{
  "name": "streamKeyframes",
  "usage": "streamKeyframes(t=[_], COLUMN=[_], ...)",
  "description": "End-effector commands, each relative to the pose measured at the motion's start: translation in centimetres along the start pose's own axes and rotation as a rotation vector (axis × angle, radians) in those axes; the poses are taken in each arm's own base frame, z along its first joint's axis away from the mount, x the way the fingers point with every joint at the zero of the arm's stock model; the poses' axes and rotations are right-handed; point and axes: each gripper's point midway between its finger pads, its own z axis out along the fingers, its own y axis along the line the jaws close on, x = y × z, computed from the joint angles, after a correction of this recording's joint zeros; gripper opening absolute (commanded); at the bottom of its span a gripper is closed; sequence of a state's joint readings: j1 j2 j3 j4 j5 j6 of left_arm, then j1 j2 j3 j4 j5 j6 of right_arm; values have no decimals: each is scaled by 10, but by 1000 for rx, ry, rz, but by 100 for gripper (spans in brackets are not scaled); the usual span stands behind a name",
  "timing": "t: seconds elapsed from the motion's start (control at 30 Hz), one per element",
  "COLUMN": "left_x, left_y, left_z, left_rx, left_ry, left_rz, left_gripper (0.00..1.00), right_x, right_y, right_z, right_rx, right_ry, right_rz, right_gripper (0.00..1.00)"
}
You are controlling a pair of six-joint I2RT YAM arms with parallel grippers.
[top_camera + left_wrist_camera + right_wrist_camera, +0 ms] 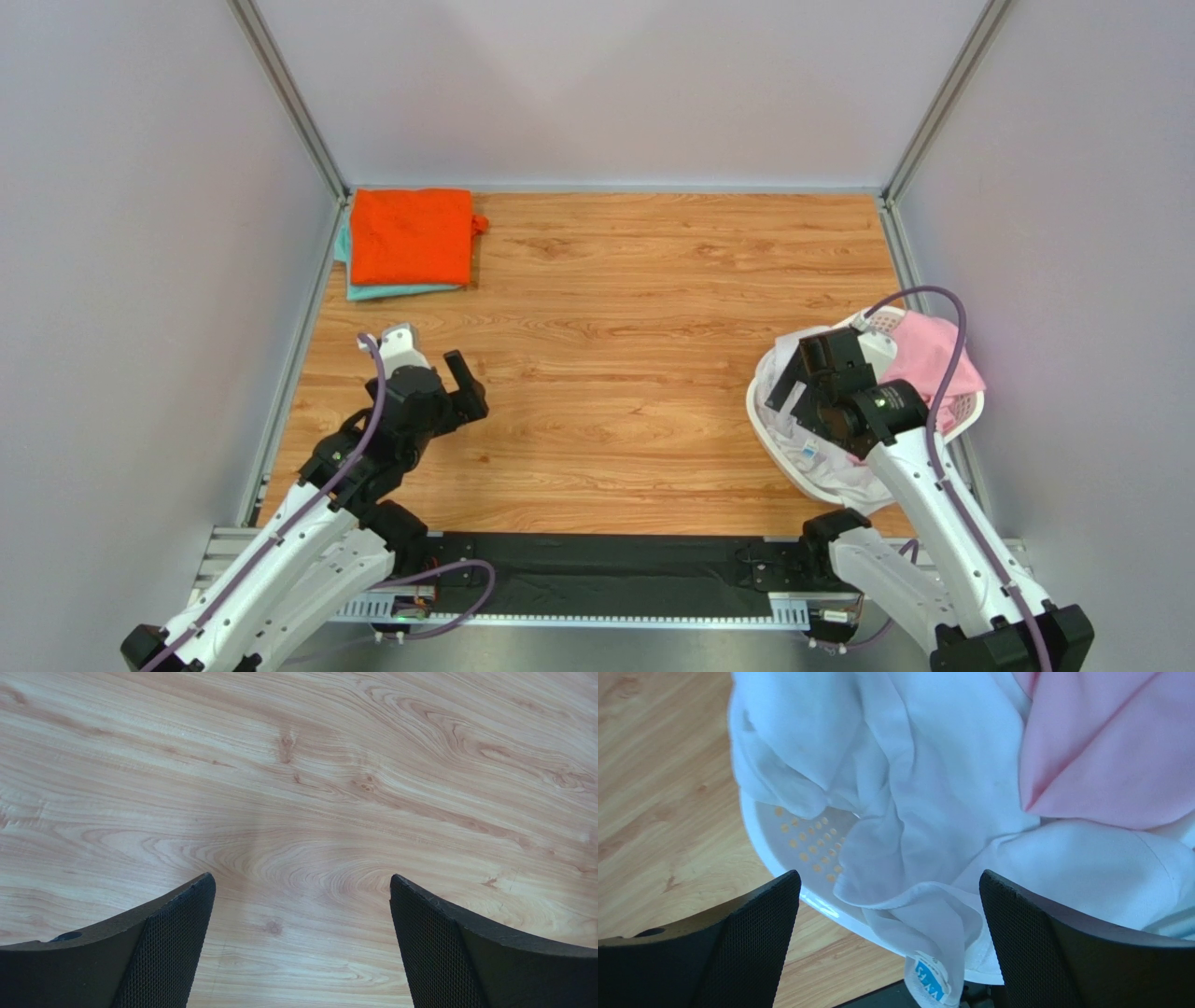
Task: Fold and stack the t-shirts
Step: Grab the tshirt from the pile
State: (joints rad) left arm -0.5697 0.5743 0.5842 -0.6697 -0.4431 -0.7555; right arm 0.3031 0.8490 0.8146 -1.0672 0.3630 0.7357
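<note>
Left fingers (168, 945) spread wide, nothing between them, over bare worktop (631, 322) on the near-left. Right fingers (1032, 938) also spread wide and empty, hanging above the basket (801, 840) at the right edge; can't tell if they touch cloth. In the basket: white tee (934, 791) crumpled and spilling over the near rim, its blue neck label (927, 980) showing low between the fingers in the wrist view. Pink tee (1102, 749) bunched on the far-right side, lying against the white one. Far-left corner: orange tee (411, 235) folded, sitting on the teal tee (368, 290), teal peeking out along the left and near edges. Stack just beyond the left hand, well apart from the right arm only.
</note>
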Motion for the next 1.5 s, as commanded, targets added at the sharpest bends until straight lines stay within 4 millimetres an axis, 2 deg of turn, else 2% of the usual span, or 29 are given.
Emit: streamKeyframes(t=[0.0,0.2,0.3,0.33,0.4,0.43,0.5,0.53,0.57,0.63,0.73,0.87,0.9,0.97,1.03,1.07,1.1,1.17,1.2,1.23,1.3,1.33,1.4,1.43,1.47], left_x=[0,1,1,1,1,0,1,0,0,0,0,-1,0,-1,0,0,0,0,0,0,0,1,1,1,1], left_y=[-5,-4,-3,-2,-1,-1,0,2,2,2,2,1,2,1,1,0,-1,-1,-1,-1,-3,-4,-5,-5,-4], left_z=[0,1,1,1,1,1,1,0,0,0,0,0,0,-1,-1,-1,-1,-1,-1,-1,-1,-2,-2,-2,-2], left_rx=[24,15,9,5,3,2,-5,-10,-11,-12,-12,-10,-11,-7,-6,-1,2,2,3,5,13,18,25,25,23], left_ry=[3,4,3,4,-1,-2,-1,-4,-3,-7,-7,-7,-5,-5,-2,-1,-2,0,2,1,4,5,9,6,6], left_rz=[-13,-10,-8,-7,-8,-8,-7,-8,-11,-12,-13,-14,-13,-16,-13,-16,-17,-15,-15,-15,-14,-15,-14,-14,-13], left_gripper=[100,100,100,100,100,100,100,100,100,100,100,100,100,100,100,100,100,100,100,100,100,100,100,100,100], right_x=[22,42,56,62,61,59,50,47,39,29,3,-39,-63,-87,-121,-131,-148,-168,-175,-194,-209,-228,-236,-242,-256], right_y=[-11,-8,-8,-6,-4,-3,-2,-2,0,0,2,5,9,13,25,28,34,44,53,65,83,99,127,140,161], right_z=[11,25,33,34,33,32,27,25,20,15,-3,-38,-60,-83,-119,-131,-153,-177,-193,-216,-240,-259,-273,-286,-292], right_rx=[41,44,34,19,2,-3,-30,-33,-60,-75,-116,-150,-180,-217,-300,-325,-371,-433,-490,-560,-656,-707,-803,-863,-908], right_ry=[90,174,215,233,221,210,166,145,112,69,-30,-163,-236,-310,-415,-444,-493,-546,-566,-617,-644,-679,-642,-644,-631], right_rz=[39,91,121,135,160,173,189,194,206,218,231,196,208,198,207,208,212,218,199,199,179,153,88,52,27], right_gripper=[100,91,77,66,51,35,17,5,0,0,0,0,0,0,0,0,0,0,0,0,0,0,0,0,0])
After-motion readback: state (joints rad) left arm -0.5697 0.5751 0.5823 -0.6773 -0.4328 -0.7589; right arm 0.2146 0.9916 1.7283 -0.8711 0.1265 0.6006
